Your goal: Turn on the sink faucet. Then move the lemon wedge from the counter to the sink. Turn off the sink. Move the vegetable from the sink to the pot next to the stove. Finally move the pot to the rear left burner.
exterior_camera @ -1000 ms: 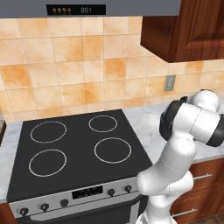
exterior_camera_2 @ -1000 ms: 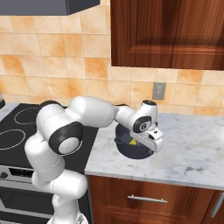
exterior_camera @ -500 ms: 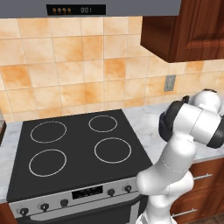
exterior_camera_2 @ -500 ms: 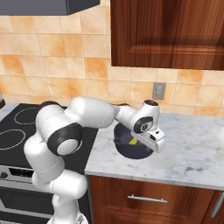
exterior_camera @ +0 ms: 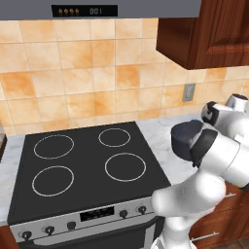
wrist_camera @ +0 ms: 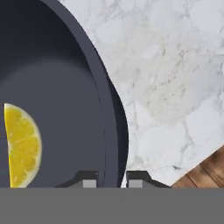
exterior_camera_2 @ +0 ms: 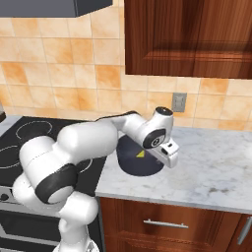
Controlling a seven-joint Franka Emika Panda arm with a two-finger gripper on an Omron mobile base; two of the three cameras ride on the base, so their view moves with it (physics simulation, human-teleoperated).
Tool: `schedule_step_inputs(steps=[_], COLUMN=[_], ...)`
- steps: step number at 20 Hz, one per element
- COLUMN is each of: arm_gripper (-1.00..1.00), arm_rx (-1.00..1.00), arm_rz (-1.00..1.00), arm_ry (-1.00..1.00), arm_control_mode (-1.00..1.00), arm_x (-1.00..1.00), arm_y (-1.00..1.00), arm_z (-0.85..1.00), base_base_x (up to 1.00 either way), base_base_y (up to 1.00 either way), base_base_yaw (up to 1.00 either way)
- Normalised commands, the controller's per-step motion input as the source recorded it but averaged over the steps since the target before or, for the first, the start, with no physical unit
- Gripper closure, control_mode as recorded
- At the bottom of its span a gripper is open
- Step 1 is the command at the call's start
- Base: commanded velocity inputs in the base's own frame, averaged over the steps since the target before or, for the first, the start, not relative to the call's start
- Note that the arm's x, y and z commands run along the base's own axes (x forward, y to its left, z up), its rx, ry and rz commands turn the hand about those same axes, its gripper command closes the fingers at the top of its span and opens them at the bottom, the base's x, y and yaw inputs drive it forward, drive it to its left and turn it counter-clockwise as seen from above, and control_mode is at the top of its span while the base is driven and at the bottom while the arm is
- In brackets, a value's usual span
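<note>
Half the lemon wedge (wrist_camera: 21, 146) shows inside the pot (wrist_camera: 65, 78).

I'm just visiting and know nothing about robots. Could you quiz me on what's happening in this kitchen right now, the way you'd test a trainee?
1. True or false: the lemon wedge lies inside the pot.
2. Where is the pot? A) on a burner B) held just above the counter beside the stove C) in a sink
3. In the hand view, which part of the pot sits between the two fingers?

Key: 1 true. 2 B. 3 its rim, one finger inside and one outside.
</note>
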Motion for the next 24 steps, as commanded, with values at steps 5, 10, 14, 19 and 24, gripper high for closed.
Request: schedule_step_inputs(steps=[5, 10, 14, 19, 24], arm_gripper=[1.00, 1.00, 1.00, 1.00, 1.00], arm_rx=[0.00, 0.00, 0.00, 0.00, 0.00], arm_rz=[0.00, 0.00, 0.00, 0.00, 0.00], arm_ry=[-0.10, -0.10, -0.05, -0.01, 0.00], arm_control_mode=[-1.00, -1.00, -1.00, -1.00, -1.00], arm_x=[-0.01, 0.00, 0.00, 0.21, 0.50], arm_y=[0.81, 0.95, 1.00, 1.00, 0.99], arm_z=[0.41, 0.27, 0.18, 0.37, 0.38], base_base_x=[0.00, 0.00, 0.00, 0.00, 0.00], base_base_y=[0.00, 0.00, 0.00, 0.00, 0.00], base_base_yaw=[0.00, 0.00, 0.00, 0.00, 0.00])
